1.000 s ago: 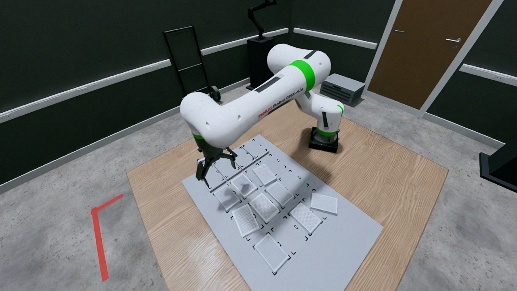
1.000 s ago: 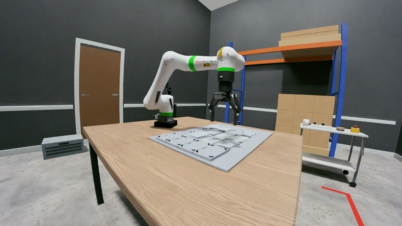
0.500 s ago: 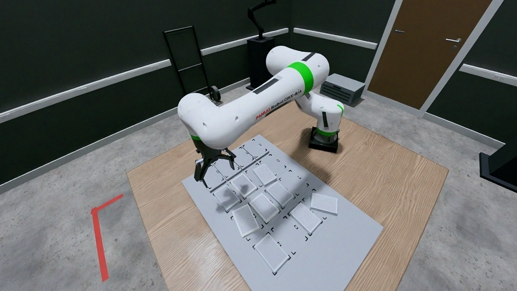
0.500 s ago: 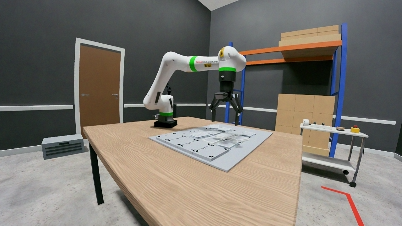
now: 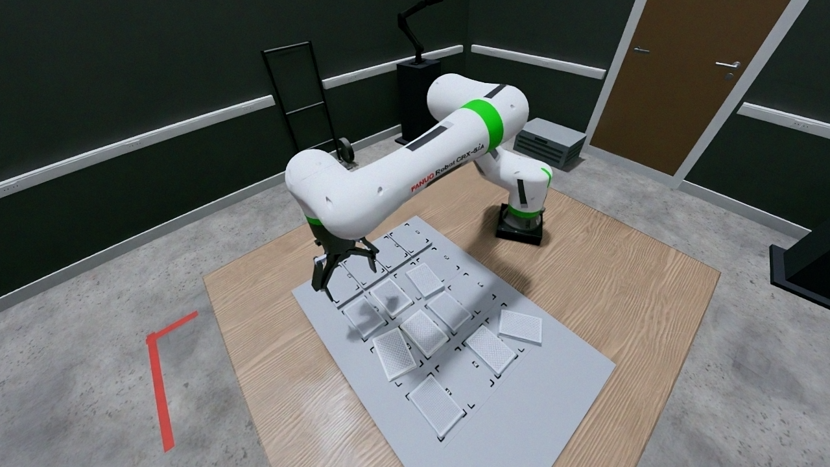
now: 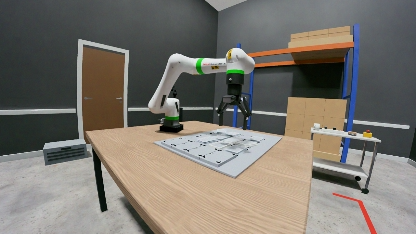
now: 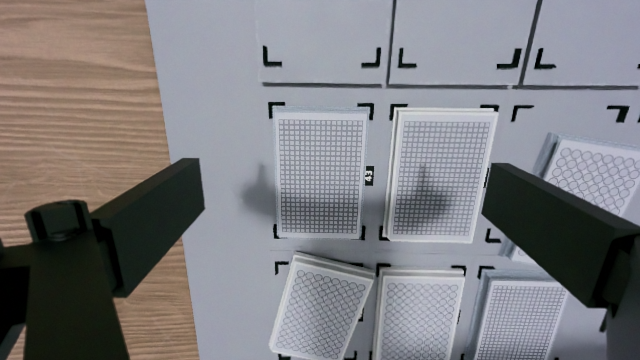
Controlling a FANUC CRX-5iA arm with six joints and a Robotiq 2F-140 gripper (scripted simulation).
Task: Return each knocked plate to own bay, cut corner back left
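White round-welled plate (image 7: 320,309), skewed across its corner marks

Light is even and fairly bright, falling from above; the walls stay dim and dark; the arm (image 5: 400,168) casts a soft, blurred shadow on the wooden table (image 5: 626,290) beside its base; in the wrist view two faint finger-shaped shadows lie across the fine-grid plates (image 7: 320,172), edges diffuse; the gripper's (image 7: 345,225) fingers loom large and dark in the foreground; the exterior view stretches the table toward its lower corners; no glare; detail stays sharp.
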